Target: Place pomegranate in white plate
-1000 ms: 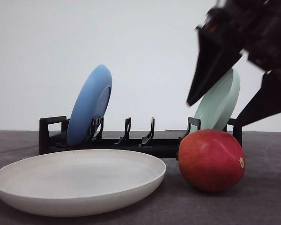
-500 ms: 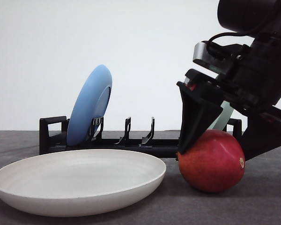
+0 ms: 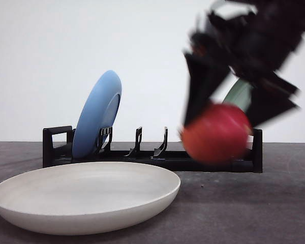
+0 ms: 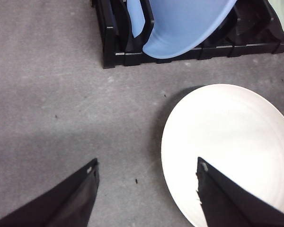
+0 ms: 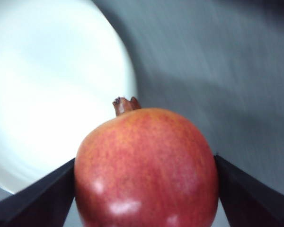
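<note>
The red pomegranate (image 3: 217,133) hangs blurred above the grey table, right of the white plate (image 3: 86,195). My right gripper (image 3: 221,109) is shut on it, one black finger on each side. In the right wrist view the pomegranate (image 5: 146,168) sits between the fingers, its brown crown pointing toward the white plate (image 5: 52,90) beyond it. My left gripper (image 4: 146,196) is open and holds nothing, high over the bare table beside the white plate (image 4: 227,146).
A black dish rack (image 3: 152,152) stands behind the plate. A blue plate (image 3: 97,114) leans in its left end and a pale green plate (image 3: 239,94) in its right end, partly hidden by my right arm. The grey table (image 3: 254,208) spreads in front.
My right gripper came down around the pomegranate, shut on it and lifted it off the table, shifting it slightly left. The white plate and the left arm stayed still.
</note>
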### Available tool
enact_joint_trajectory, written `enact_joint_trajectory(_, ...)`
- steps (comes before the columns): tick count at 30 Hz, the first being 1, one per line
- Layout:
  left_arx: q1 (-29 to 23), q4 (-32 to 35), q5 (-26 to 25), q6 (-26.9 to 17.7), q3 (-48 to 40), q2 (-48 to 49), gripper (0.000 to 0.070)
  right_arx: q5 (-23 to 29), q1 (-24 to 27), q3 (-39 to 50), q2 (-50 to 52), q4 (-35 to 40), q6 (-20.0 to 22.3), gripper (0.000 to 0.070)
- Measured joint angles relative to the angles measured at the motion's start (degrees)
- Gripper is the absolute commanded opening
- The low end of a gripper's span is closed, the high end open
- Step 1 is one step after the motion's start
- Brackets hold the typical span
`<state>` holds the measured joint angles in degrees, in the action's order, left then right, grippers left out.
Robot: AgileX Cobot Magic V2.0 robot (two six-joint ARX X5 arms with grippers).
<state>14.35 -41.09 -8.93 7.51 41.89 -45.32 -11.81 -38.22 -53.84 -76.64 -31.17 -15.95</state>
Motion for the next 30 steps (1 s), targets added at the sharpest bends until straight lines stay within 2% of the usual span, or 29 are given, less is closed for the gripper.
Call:
enact_joint_trajectory(7, 0.0, 0.0, 0.0, 0.0, 0.0, 0.0, 0.0390, -0.1, -5.8, -5.1, -5.1, 3.3, 0.7, 0.0429)
enact_joint_trajectory(14, 0.0, 0.1, 0.0, 0.0, 0.0, 0.0, 0.0390, -0.2, -11.3, -5.6, -13.1, 10.2, 0.7, 0.0429)
enact_joint_trajectory(24, 0.0, 2.7, 0.0, 0.7, 0.0, 0.0, 0.0390, -0.1, -12.7, -5.6, -19.5, 13.9, 0.4, 0.0434)
enact_joint_trajectory(25, 0.0, 2.8, 0.0, 0.8, 0.0, 0.0, 0.0390, -0.1, -12.7, -5.6, -19.7, 14.0, 0.4, 0.0454)
enact_joint_trajectory(28, 0.0, 2.9, 0.0, 0.9, 0.0, 0.0, 0.0390, -0.1, -12.8, -5.6, -20.1, 13.9, 0.4, 0.0596)
enact_joint_trajectory(30, 0.0, 2.9, 0.0, 0.9, 0.0, 0.0, 0.0390, -0.1, -12.8, -5.6, -20.2, 14.0, 0.4, 0.0635)
